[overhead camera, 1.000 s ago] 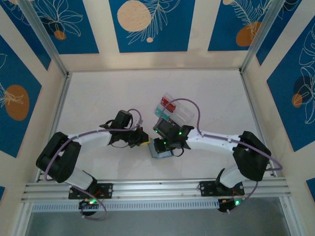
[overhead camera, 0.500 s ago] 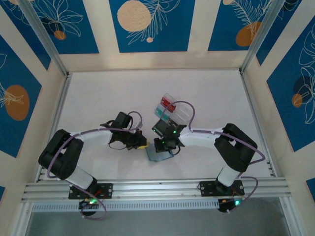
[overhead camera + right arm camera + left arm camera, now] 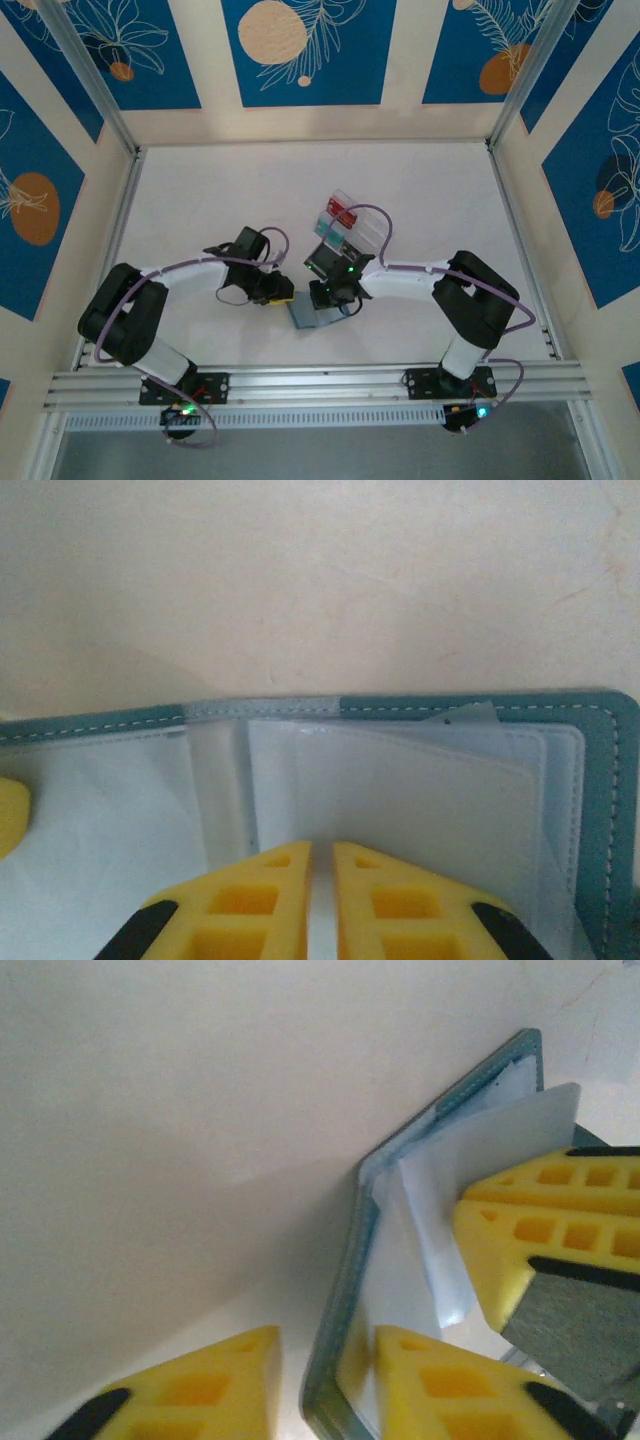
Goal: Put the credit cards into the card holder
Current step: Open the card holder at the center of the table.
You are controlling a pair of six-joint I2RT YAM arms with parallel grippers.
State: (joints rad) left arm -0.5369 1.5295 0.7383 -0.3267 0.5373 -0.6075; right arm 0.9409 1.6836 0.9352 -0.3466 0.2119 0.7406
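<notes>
Card holder [image 3: 312,314] lies open on table [image 3: 200,200] between both arms, right gripper [image 3: 321,880] jaws nearly closed pinning clear sleeves [image 3: 420,780], left gripper [image 3: 325,1360] jaws straddling its edge to keep it spread for cards.

White/blk arms, yellow gripper fingers [image 3: 280,900]

Bench [image 3: 200,200]: pale, off-white, matte; walled on three sides, metal rail along the near edge.
Card holder [image 3: 312,315]: lies open on the bench, near centre toward six o'clock; teal-grey cover, clear sleeves up.
Clear tray [image 3: 355,225]: on the bench, one o'clock from the card holder; red and teal items inside.
</notes>
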